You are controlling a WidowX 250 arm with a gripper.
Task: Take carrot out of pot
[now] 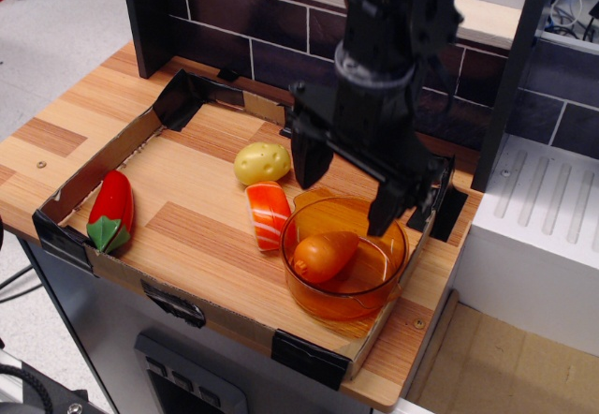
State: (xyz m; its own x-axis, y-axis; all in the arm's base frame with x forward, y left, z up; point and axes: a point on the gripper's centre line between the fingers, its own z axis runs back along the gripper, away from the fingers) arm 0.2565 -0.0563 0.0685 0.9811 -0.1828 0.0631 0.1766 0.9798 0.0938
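Note:
The carrot (322, 255), a plain orange stubby toy, lies inside the pot (374, 294), a round transparent amber bowl at the front right of the tray. My black gripper (344, 191) hangs open just above the pot's far rim. Its left finger (309, 163) is over the rim near the sushi and its right finger (387, 206) is over the pot's back right. It holds nothing and stands above and behind the carrot.
A salmon sushi piece (268, 214) touches the pot's left side. A potato (261, 162) lies behind it. A red pepper (111, 208) lies at the left. A low cardboard wall (103, 156) rings the wooden tray. A dark tiled wall stands behind.

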